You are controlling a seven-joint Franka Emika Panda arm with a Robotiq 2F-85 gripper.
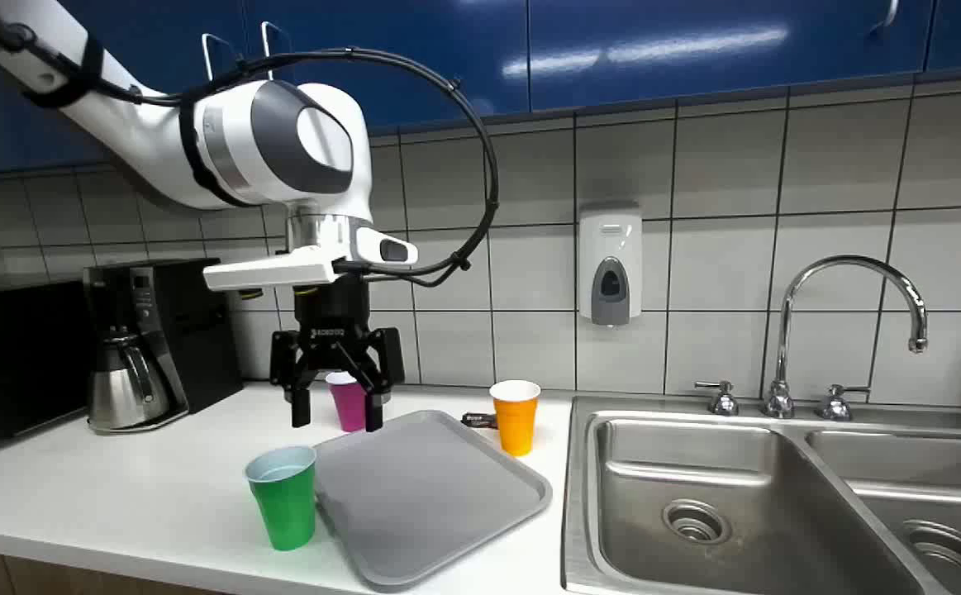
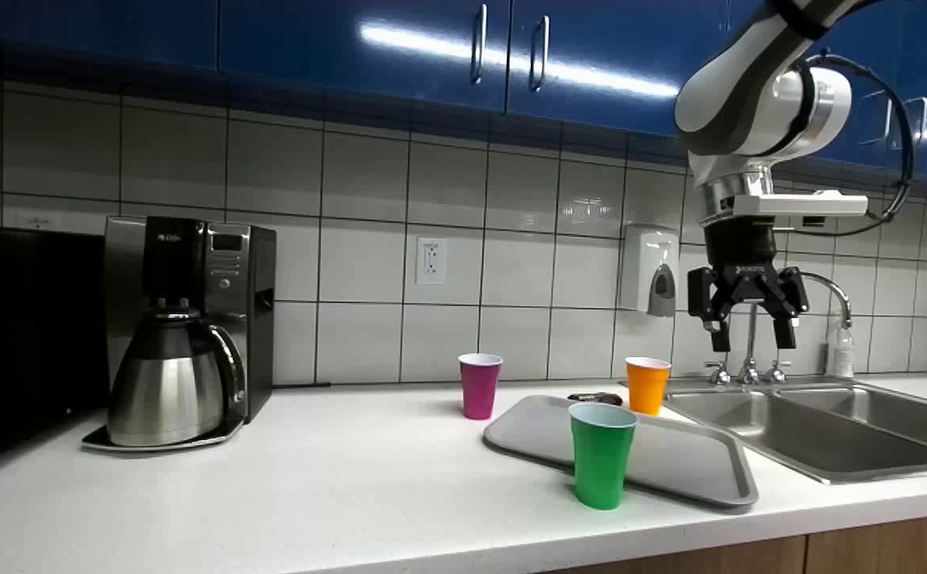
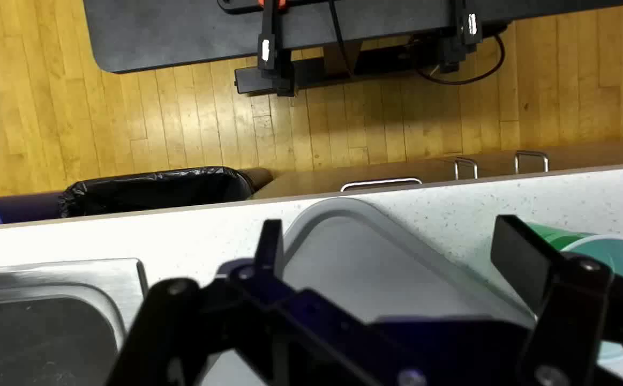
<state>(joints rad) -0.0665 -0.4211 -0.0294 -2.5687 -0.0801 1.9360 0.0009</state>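
My gripper [image 1: 337,413] hangs open in the air over a grey tray [image 1: 439,496], fingers pointing down and holding nothing. The same gap shows in the wrist view, where the tray [image 3: 359,262] lies below and between the spread fingers. A green cup [image 1: 288,508] stands upright beside the tray's edge near the counter front; in the wrist view one finger partly hides this cup [image 3: 622,254]. Behind the tray are a magenta cup [image 2: 479,388] and an orange cup [image 2: 647,387], both upright. A small dark item [image 1: 480,420] lies next to the orange cup.
A double steel sink [image 1: 583,496] with a tall faucet [image 1: 782,330] adjoins the tray's side. A coffee maker [image 2: 252,319] stands at the counter's opposite end. Blue cabinets [image 1: 695,49] hang above, and a soap dispenser [image 1: 610,264] is on the tiled wall.
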